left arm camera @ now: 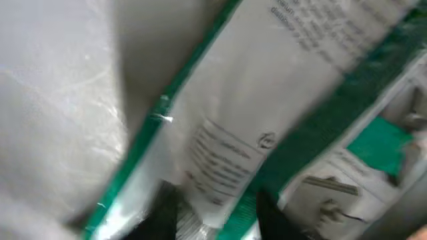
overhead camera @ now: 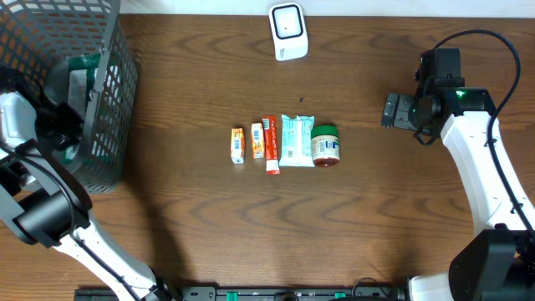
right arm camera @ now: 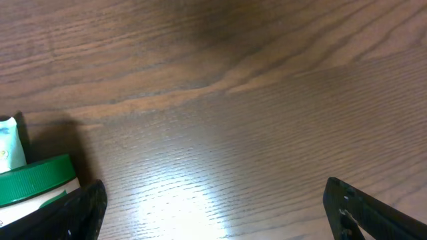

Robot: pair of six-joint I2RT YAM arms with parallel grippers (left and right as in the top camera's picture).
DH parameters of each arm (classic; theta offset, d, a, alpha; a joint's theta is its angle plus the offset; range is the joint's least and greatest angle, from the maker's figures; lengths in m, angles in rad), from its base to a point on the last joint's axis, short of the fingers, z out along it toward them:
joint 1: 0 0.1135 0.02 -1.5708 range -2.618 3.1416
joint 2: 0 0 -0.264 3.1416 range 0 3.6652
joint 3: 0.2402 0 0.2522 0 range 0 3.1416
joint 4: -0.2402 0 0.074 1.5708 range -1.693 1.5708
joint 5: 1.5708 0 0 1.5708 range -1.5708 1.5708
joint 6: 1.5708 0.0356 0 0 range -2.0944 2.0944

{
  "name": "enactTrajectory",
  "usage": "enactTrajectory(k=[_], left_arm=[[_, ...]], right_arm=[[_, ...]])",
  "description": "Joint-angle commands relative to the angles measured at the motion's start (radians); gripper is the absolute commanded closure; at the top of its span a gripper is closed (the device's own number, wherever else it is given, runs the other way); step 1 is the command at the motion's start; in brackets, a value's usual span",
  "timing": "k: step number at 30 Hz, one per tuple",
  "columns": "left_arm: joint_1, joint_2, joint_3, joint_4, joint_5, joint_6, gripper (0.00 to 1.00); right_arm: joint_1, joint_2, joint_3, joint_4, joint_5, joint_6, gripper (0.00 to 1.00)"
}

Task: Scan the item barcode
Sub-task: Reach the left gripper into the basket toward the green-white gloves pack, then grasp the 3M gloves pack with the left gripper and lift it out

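Dark brown, wavy-grained table (overhead camera: 192, 209). The jar (overhead camera: 325, 145) has a green lid and a white label. Leftward from the jar: a pale teal-and-white packet (overhead camera: 296, 140), a red-and-white tube (overhead camera: 270, 144), an orange box (overhead camera: 257, 141), a white box (overhead camera: 237, 145) with orange and blue. Far left of the jar — a grey mesh basket (overhead camera: 113, 100), holding a white pouch (left arm camera: 240, 120) edged green with dark print. Above the jar, a white scanner (overhead camera: 288, 32).

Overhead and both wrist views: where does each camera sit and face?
Overhead: above the table, looking straight down on basket, scanner, jar; left arm, right arm show.
Left wrist: at the basket, against a green-and-white package; dark fingers below.
Right wrist: low over the table, open claw at bottom corners.
Shared: jar, overhead and right wrist.
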Motion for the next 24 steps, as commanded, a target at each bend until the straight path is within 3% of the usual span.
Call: enactTrajectory(k=[1, 4, 7, 17, 20, 24], left_arm=[[-0.005, -0.056, -0.008, 0.007, 0.021, 0.026, 0.38], [-0.005, -0.056, -0.008, 0.023, -0.045, 0.047, 0.25], [-0.005, -0.056, -0.008, 0.034, -0.146, 0.050, 0.20], [-0.005, -0.053, -0.097, 0.114, -0.181, 0.089, 0.18], [-0.005, -0.054, -0.146, 0.151, -0.180, 0.089, 0.11], [-0.005, -0.053, -0.173, 0.163, -0.079, 0.089, 0.12]], right_arm=[[0.000, -0.003, 0.012, 0.000, 0.002, -0.013, 0.01], [0.000, -0.003, 0.012, 0.000, 0.002, -0.013, 0.01], [0.000, -0.003, 0.012, 0.000, 0.002, -0.013, 0.01], [0.000, -0.003, 0.012, 0.000, 0.002, -0.013, 0.01], [0.000, -0.003, 0.012, 0.000, 0.002, -0.013, 0.01], [0.000, -0.003, 0.012, 0.000, 0.002, -0.013, 0.01]])
